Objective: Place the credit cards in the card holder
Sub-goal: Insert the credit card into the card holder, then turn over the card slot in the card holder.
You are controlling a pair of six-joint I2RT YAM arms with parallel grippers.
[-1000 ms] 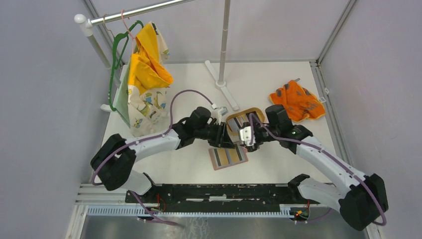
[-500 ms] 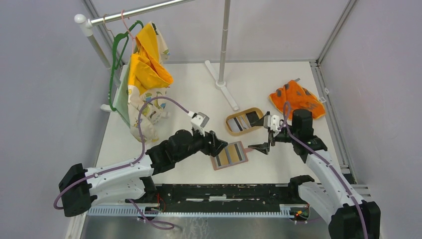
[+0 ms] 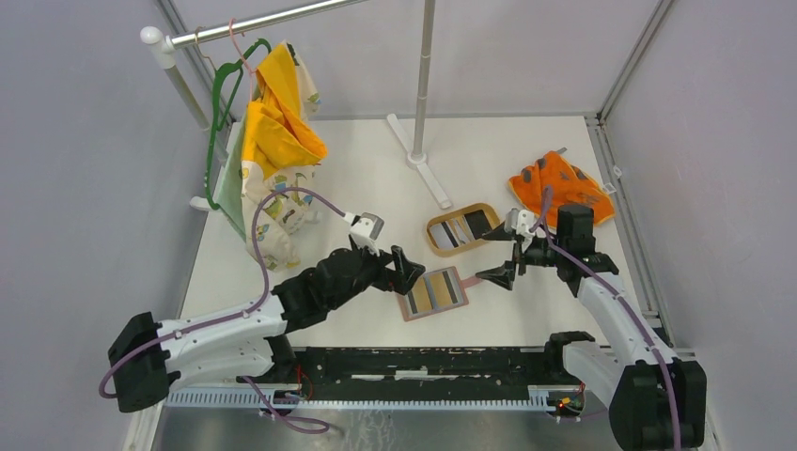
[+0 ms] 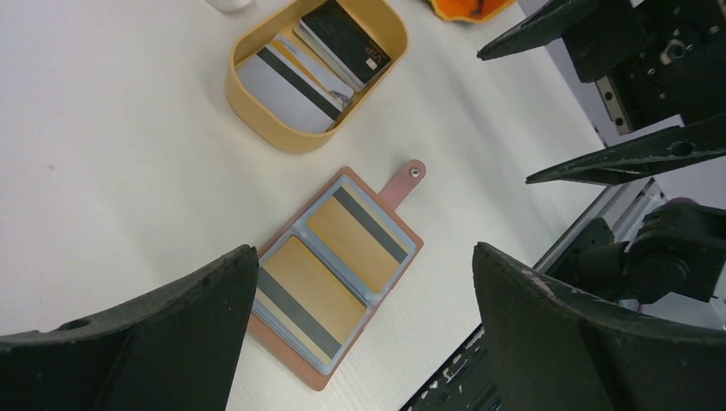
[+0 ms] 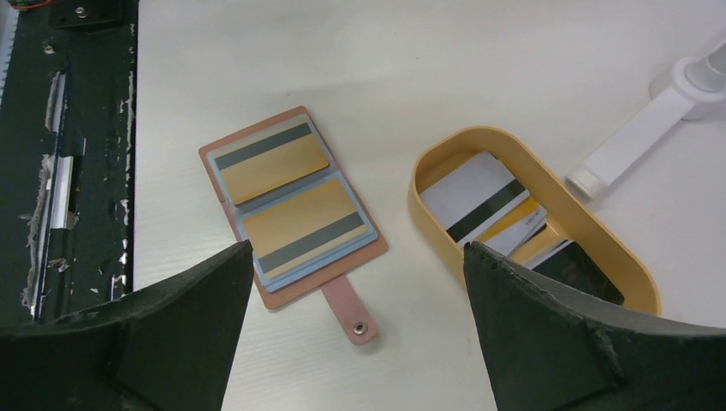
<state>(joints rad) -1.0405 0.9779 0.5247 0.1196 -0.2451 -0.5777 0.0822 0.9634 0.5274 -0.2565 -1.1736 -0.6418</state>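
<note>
**A:** What sits on the counter (image 3: 357, 178)?

**B:** It is white and flat. Toward the near side lies the card holder (image 3: 431, 293), spread open with its blue-grey inside facing up and its strap tab pointing right.

**A:** And beyond it?

**B:** An oval light-wood tray (image 4: 291, 139) rests flat, a little farther back, with a gap between it and the holder. The long white foot of a pole stand (image 3: 420, 161) runs diagonally, and its near end is just beside the tray.

**A:** The right side?

**B:** A crumpled orange patterned cloth (image 3: 560, 191) lies near the right edge, apart from the tray.
</note>
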